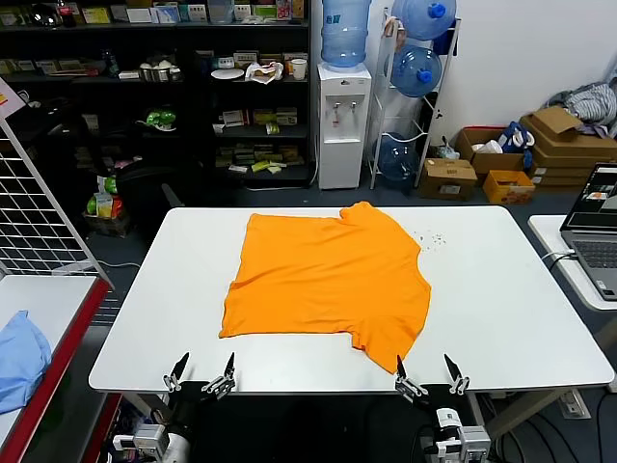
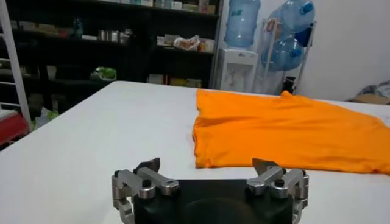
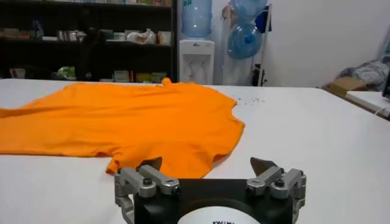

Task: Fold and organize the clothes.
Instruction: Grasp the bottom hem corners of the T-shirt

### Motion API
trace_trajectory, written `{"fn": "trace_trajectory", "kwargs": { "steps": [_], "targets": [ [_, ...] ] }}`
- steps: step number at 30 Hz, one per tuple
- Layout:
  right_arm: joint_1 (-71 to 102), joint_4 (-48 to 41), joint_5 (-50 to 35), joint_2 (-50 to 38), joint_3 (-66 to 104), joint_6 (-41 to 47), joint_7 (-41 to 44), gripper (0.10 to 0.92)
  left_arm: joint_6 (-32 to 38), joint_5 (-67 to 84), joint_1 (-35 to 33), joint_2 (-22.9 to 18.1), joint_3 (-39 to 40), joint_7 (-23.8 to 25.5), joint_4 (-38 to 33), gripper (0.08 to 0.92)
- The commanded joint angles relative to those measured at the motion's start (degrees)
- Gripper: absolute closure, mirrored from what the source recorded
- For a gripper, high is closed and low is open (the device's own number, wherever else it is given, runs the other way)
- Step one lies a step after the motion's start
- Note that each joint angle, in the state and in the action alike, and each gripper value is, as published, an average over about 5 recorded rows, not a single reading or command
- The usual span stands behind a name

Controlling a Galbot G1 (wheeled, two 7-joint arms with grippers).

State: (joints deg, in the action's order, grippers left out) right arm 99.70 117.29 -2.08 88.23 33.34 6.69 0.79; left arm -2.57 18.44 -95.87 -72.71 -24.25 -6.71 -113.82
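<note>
Both the left gripper (image 1: 202, 375) and right gripper (image 1: 428, 377) hover wide open and empty at the table (image 1: 501, 309) edge. The orange t-shirt (image 1: 328, 285) lies skewed with a sleeve curled, so uneven pinches could bunch the soft fabric and spoil the fold.

Right gripper (image 3: 207, 165) low over a white table (image 3: 317, 134), jaws spread wide, nothing between them. Orange t-shirt (image 3: 122, 122) lying flat just beyond the fingertips (image 3: 263, 164), one sleeve end nearest the gripper. Small dark specks (image 3: 248, 100) on the table past the shirt. Farther back, a water dispenser (image 3: 195, 61), dark shelves (image 3: 85, 42), spare water bottles (image 3: 244, 36).
</note>
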Motion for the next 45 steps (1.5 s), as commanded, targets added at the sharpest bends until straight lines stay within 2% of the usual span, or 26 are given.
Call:
{"fn": "trace_trajectory", "kwargs": {
  "steps": [1,6,11,18,24,31,34,45],
  "targets": [
    [-0.2,0.1,0.0,0.0,-0.1,1.0,-0.6,0.104,-0.9,0.9,1.0,1.4,0.1,-0.4,0.0,0.079],
    [-2.3,-0.2,-0.7,-0.5,-1.2,4.1,-2.0,0.104,-2.6,3.2,4.9,4.0,0.6,-0.5,1.7,0.079],
    [-6.3,-2.7,0.0,-0.7,-3.0,6.2,-4.3,0.104,-5.0,6.9,12.3,6.5,2.1,-1.3,6.0,0.079],
    [-11.2,-6.8,1.9,0.3,-5.6,8.3,-6.6,0.104,-5.8,7.9,20.0,7.3,4.6,-1.8,12.1,0.079],
    [-12.2,-9.0,3.7,0.9,-7.1,8.8,-7.1,0.104,-6.0,7.7,21.7,6.8,5.8,-2.4,14.6,0.079],
    [-11.8,-9.9,4.5,1.2,-8.0,8.8,-7.5,0.112,-6.4,7.4,20.5,6.7,7.0,-2.8,14.0,0.084],
    [-11.7,-9.9,4.6,1.3,-8.1,8.9,-7.7,0.169,-6.7,7.4,19.9,6.8,7.2,-2.9,13.4,0.130],
    [-10.9,-9.5,5.1,1.1,-7.9,9.1,-8.3,0.489,-7.4,6.6,18.1,7.4,7.7,-2.8,12.7,0.445]
  ]
}}
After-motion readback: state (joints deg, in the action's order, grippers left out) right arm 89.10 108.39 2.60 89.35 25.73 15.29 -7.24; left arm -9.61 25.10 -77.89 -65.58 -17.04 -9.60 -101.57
